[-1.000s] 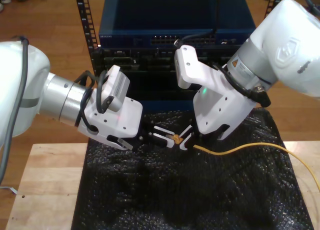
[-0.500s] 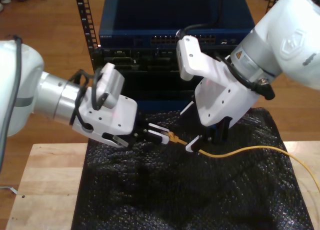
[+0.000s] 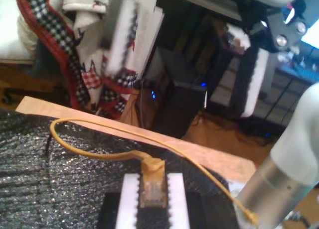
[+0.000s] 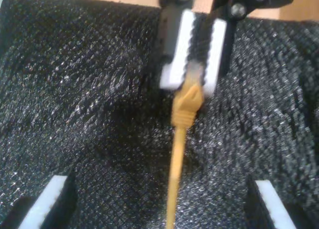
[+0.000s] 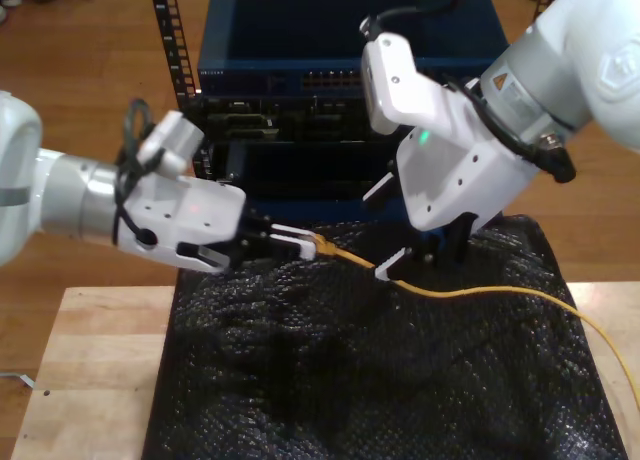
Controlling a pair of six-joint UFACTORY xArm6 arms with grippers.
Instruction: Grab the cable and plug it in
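The yellow-orange cable [image 5: 470,292] runs from the exterior view's right edge across the black mat to its plug [image 5: 322,248]. My first gripper [image 5: 300,242] is shut on that plug, which sits between its white pads [image 3: 127,199], and the cable [image 3: 94,152] loops away over the mat. My second gripper [image 5: 420,260] hovers just beyond the plug toward the exterior view's right, open, with the cable passing under it. In the second wrist view its spread fingertips [image 4: 50,199] flank the cable [image 4: 177,164], and my first gripper [image 4: 192,64] clamps the plug ahead.
A blue network switch [image 5: 340,80] with a row of ports sits in a dark rack behind the mat. The black textured mat [image 5: 350,380] covers a wooden table [image 5: 80,380]. The second arm's white body [image 3: 294,159] stands close by.
My first gripper has closed on the plug and carried it up and toward the exterior view's left. My second gripper has let go, opened and lifted away.
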